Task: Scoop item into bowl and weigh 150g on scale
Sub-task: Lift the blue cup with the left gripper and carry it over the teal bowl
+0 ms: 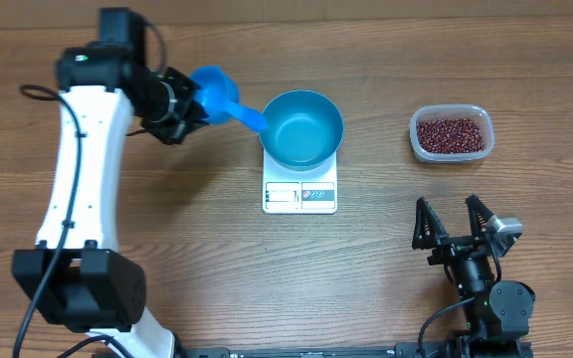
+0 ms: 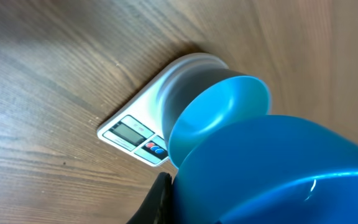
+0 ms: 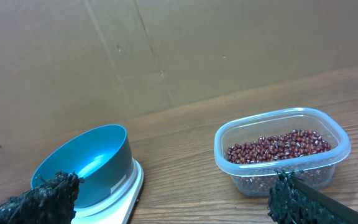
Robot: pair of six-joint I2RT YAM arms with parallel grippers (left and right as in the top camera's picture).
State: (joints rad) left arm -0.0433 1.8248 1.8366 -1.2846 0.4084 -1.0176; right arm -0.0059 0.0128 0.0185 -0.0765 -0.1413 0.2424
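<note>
Looking down from overhead: got the left gripper clamped tight on a small blue scoop, up at the far left of the table. Holding it off the wood, narrow end poking over toward the left rim of the blue bowl. Can't tell from above about actual contact with that rim. From the left wrist, mostly just a big wall of blue scoop filling the lower right, plus the scale beyond it, display and red and blue buttons along the edge nearest the camera.

Found the bowl parked upright on the white scale, about mid-table, covering the back part and leaving the display and buttons showing along the near edge.

Spotted the beans over on the right, heaped in a clear plastic tub, well apart from the bowl and scale. Same story from the right wrist: dark red beans inside the tub, bowl on the scale off to the left.

Got the right gripper spread wide near the front edge, gripping nothing, pointing toward the tub but well short of it. Can make out its fingertips at the bottom of the wrist view.
</note>
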